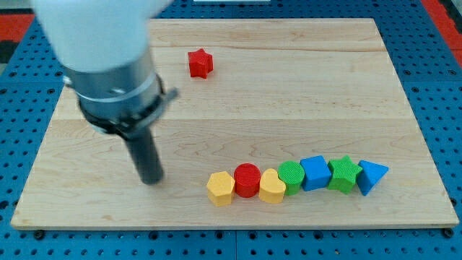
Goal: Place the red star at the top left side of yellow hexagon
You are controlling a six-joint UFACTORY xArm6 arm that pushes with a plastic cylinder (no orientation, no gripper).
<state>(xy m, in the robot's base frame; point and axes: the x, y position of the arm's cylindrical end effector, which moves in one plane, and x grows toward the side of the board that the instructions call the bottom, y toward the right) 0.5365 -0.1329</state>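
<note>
Red star sits alone near the view's top of the wooden bench, well apart from the row of blocks low down. That row runs from the yellow hexagon rightward: red cylinder, yellow heart, green cylinder, blue cube, green star, blue triangle. My tip stands left of the hexagon, touching nothing; the rod has no fingers.
</note>
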